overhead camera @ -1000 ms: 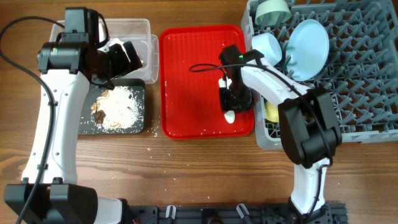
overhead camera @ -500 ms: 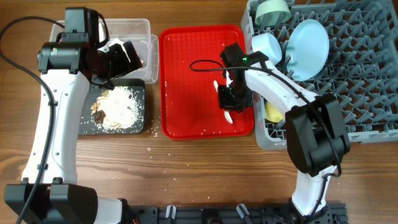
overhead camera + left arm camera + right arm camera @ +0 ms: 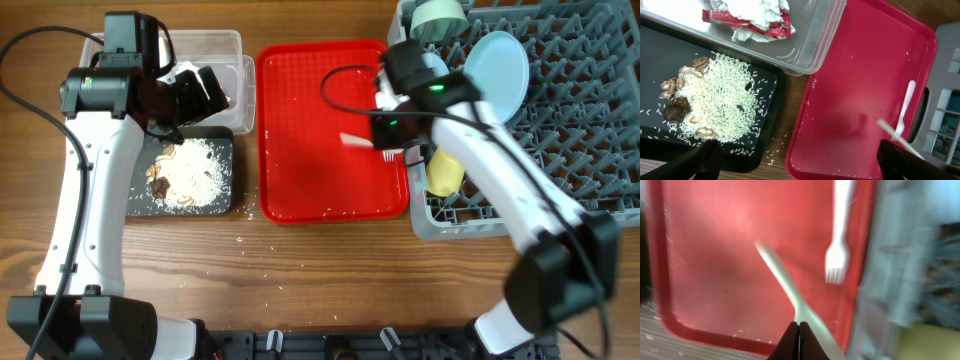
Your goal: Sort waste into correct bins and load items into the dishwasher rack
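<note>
The right pincer (image 3: 390, 130) hangs over the right side of the red tray (image 3: 300, 160), its 2 fingers (image 3: 792, 339) pressed together to a thin seam and clamped on the white knife (image 3: 785, 287). The knife's handle slants out toward the tray's middle, clear of the tray floor. The white fork (image 3: 838, 240) lies flat on the tray just beside its right rim, tines toward the near edge, close to the knife but not touching it. The left pincer (image 3: 800, 162) hovers left of the tray with its jaws spread wide and nothing between them. Below it, left of the tray, the clear tub (image 3: 815, 45) holds the red-and-white wrapper (image 3: 765, 31) and white tissue (image 3: 752, 9), and the black tray (image 3: 765, 120) carries the rice (image 3: 722, 107) with brown scraps (image 3: 677, 107) at its left side. A few grains lie loose on the red tray and on the table (image 3: 330, 270). Right of the red tray stands the grey rack (image 3: 590, 130), holding the yellow cup (image 3: 446, 172), the blue plate (image 3: 497, 62), a blue bowl (image 3: 432, 68) and a green bowl (image 3: 437, 14).
</note>
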Controlling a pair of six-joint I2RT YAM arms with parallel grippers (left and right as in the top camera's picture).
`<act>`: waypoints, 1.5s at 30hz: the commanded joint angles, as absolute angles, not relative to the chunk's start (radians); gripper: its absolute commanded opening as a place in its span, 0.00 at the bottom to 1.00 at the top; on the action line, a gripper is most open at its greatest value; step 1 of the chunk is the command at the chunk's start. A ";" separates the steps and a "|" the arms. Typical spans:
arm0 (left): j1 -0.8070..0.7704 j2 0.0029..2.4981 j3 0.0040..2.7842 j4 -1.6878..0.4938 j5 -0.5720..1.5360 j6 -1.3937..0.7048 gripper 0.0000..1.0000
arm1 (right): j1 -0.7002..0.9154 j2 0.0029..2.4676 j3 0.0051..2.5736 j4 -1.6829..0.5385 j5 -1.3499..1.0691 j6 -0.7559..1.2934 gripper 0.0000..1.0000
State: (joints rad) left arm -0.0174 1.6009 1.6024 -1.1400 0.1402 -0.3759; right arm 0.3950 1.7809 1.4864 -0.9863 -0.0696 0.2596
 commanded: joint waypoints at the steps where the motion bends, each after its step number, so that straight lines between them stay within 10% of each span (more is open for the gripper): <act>1: -0.011 1.601 1.601 -1.138 0.145 -0.368 1.00 | 0.220 1.566 1.535 -1.042 -0.031 0.245 0.04; 6: -0.011 1.601 1.601 -1.138 0.145 -0.368 1.00 | 0.007 1.506 1.534 -1.087 -0.144 0.125 0.04; 11: -0.011 1.601 1.601 -1.138 0.145 -0.368 1.00 | 0.246 1.552 1.490 -1.091 -0.159 0.091 0.47; 16: -0.011 1.601 1.601 -1.138 0.145 -0.368 1.00 | 0.417 1.716 1.354 -1.084 -0.146 0.052 0.52; 28: -0.011 1.601 1.601 -1.138 0.145 -0.368 1.00 | 0.442 2.013 1.254 -0.820 -0.159 0.056 0.43; 33: -0.011 1.601 1.601 -1.138 0.145 -0.368 1.00 | 0.442 2.021 1.254 -0.828 -0.191 0.082 0.04; 45: -0.011 1.601 1.601 -1.138 0.145 -0.368 1.00 | 0.287 1.566 1.562 -1.162 -0.138 0.114 0.04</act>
State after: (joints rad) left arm -0.0174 1.6009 1.6024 -1.1404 0.1398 -0.3763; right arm 0.3897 1.6981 1.5238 -1.1275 -0.2020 0.0662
